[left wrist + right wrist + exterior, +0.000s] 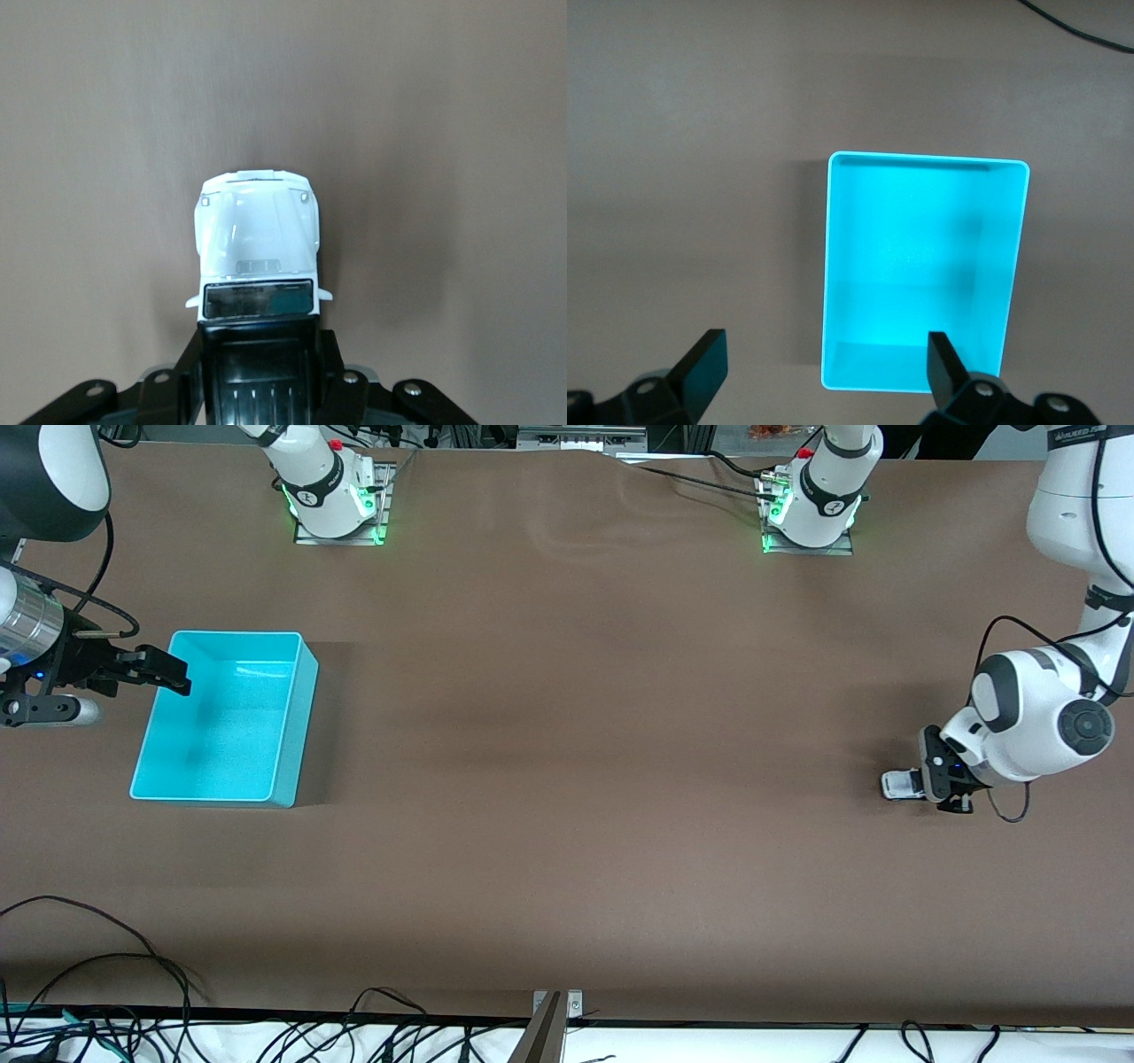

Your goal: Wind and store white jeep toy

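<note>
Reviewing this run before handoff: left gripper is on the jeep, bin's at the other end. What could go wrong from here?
1. The left gripper is shut on only the black rear of the white jeep toy; its white front sticks out unsupported, so it may twist or slip.
2. The turquoise bin sits at the right arm's end of the table, a long carry or a handover.
3. The right gripper, open, hangs over the bin's rim and could crowd a drop.

A robotics lab — two arm bases (pixel 332 491) bolted along the brown table (pixel 567 779), loose cables (pixel 89 992) trailing beside its edge
</note>
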Motion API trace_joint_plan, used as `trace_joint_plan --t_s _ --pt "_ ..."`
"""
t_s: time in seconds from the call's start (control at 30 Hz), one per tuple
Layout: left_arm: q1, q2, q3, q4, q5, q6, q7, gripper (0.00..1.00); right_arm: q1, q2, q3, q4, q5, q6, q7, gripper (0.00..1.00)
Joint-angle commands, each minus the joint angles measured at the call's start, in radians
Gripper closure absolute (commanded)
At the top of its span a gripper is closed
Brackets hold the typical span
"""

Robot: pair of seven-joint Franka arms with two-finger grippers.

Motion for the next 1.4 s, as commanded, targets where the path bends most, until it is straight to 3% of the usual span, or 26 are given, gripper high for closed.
trace_joint_plan --t_s 0.0,0.3,0.97,1.0,1.03,1.07,1.13,1.37 --pt "0.080 0.072 0.007 -0.003 0.022 -0.004 0.090 0.99 -0.007 0.001 0.004 0.013 -0.001 -0.013 -0.011 0.00" --pt "0.127 0.075 0.032 0.031 0.113 -0.004 0.127 0.99 -0.007 0.001 0.004 0.013 -0.001 -0.013 -0.011 0.00" --pt "0.199 0.104 0.032 0.073 0.113 -0.004 0.193 0.96 -0.007 0.001 0.004 0.013 -0.001 -0.015 -0.011 0.00" --pt "0.199 0.102 0.032 0.074 0.113 -0.004 0.191 0.91 -0.007 0.001 0.004 0.013 -0.001 -0.013 -0.011 0.00" --pt "0.199 0.102 0.032 0.074 0.111 -0.004 0.191 0.78 -0.007 0.001 0.005 0.013 -0.001 -0.013 -0.011 0.00" --pt "0.198 0.102 0.032 0.076 0.111 -0.004 0.191 0.57 -0.007 0.001 0.005 0.013 -0.001 -0.013 -0.011 0.00" --pt "0.199 0.101 0.030 0.091 0.111 -0.006 0.193 0.00 -0.007 0.001 0.004 0.013 -0.001 -0.013 -0.011 0.00" --pt "0.187 0.081 0.023 0.119 0.099 -0.078 0.188 0.00 -0.007 0.001 0.005 0.013 -0.001 -0.013 -0.011 0.00"
